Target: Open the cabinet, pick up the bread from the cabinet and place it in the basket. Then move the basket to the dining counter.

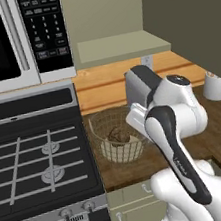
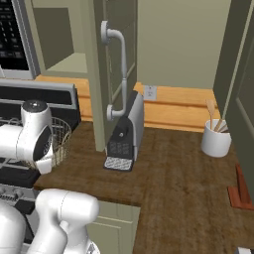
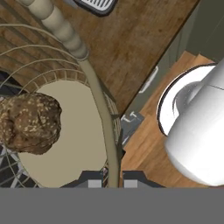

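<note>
The round tan wire basket (image 1: 118, 142) stands on the short wooden worktop beside the stove, and the dark-brown bread (image 1: 119, 135) lies inside it. In the hand view the bread (image 3: 28, 123) rests on the basket's pale base (image 3: 74, 144). My gripper (image 3: 112, 179) is down at the basket's rim (image 3: 103, 113); the rim runs between the two fingertips, which are shut on it. The arm's wrist partly hides the gripper in the left base view. The grey-green cabinet door (image 2: 101, 74) with its silver bar handle (image 2: 121, 64) stands swung open above the worktop, with a bare shelf (image 1: 120, 45) behind it.
A grey coffee machine (image 2: 126, 131) stands just right of the basket, under the open door. The stove (image 1: 34, 160) is to the basket's left, below a microwave (image 1: 15, 36). A white utensil holder (image 2: 216, 140) stands at the far right, before another tall cabinet side (image 2: 243, 99).
</note>
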